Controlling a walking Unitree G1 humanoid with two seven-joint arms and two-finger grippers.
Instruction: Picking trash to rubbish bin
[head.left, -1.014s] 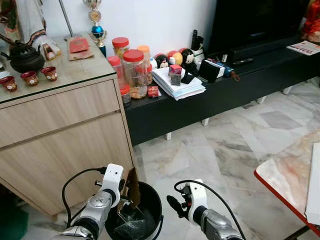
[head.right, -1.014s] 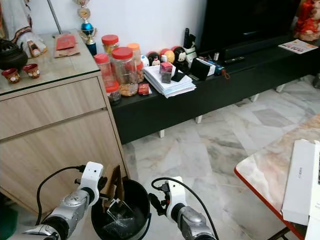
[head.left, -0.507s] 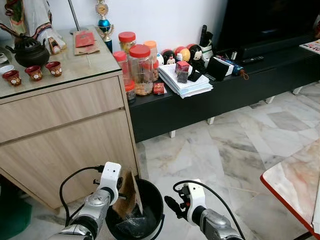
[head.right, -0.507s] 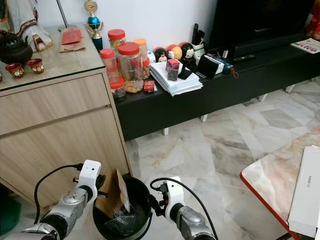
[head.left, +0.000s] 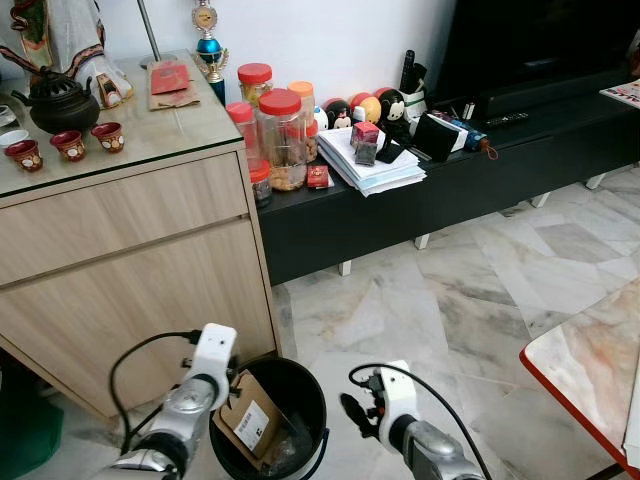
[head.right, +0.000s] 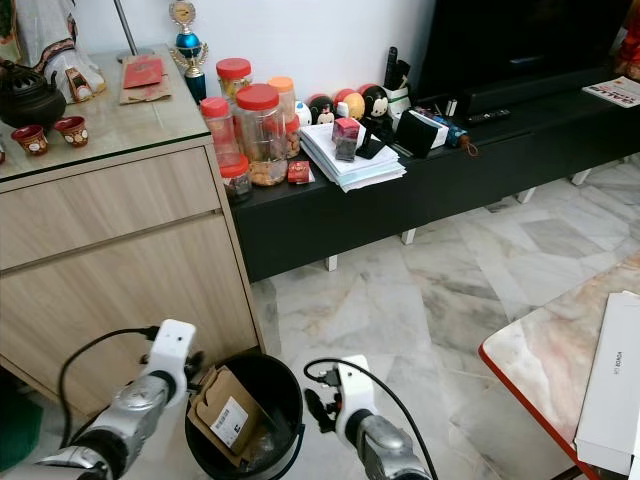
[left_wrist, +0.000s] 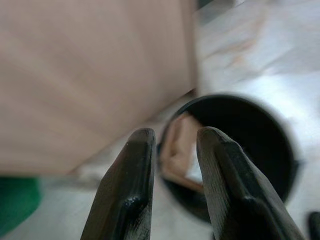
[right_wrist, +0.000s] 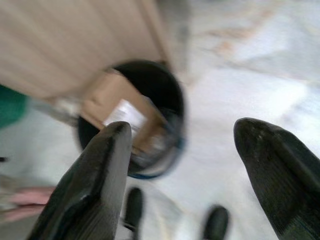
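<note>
Marble floor (head.left: 470, 300); wooden cabinet (head.left: 120, 260) at left (glass-topped); low black TV bench (head.left: 450, 190) against far white wall (head.left: 330, 40).

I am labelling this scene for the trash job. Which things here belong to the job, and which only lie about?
Job: cardboard piece lying in the black bin; left gripper beside the bin, holding nothing; right gripper, open.

Lying about: jars, paper stack, teapot, trophy, wooden cabinet.

Both wrist views are motion-blurred. The black bin (head.left: 290, 400) is cut off at six o'clock, the brown cardboard piece's (head.left: 247, 428) lower end showing inside its rim.
</note>
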